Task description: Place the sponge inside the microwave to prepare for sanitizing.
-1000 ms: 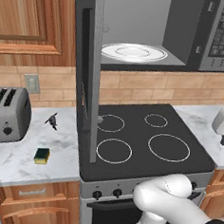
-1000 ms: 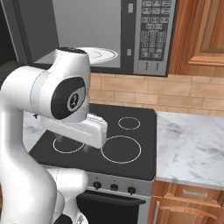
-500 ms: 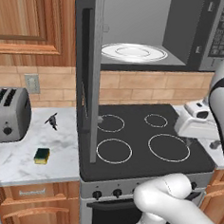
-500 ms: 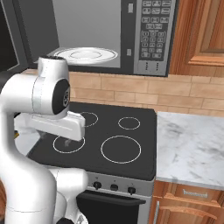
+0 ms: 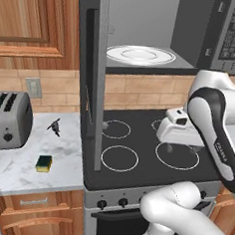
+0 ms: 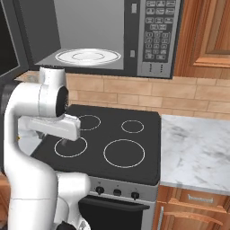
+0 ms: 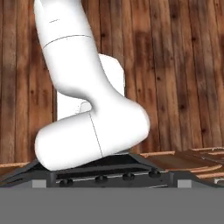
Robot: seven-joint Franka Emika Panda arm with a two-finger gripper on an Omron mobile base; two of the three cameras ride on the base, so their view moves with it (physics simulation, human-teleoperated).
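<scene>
Jaws spread wide, holding nothing; approach step, I judge; next swing toward the sponge (image 5: 44, 163) at nine o'clock on the counter (image 5: 15, 171); microwave (image 5: 146, 32) stands open.

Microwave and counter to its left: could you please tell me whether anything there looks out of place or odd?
The microwave door hangs wide open over the stove, with only the glass plate inside. The sponge lies loose on the counter near a small dark spiky object. Nothing looks spilled or damaged.

Wooden cabinets (image 5: 27, 17), tan brick backsplash (image 6: 202, 99), white marble worktop (image 6: 197, 152), black stove (image 6: 121, 143), dark plank floor (image 7: 183, 65).
</scene>
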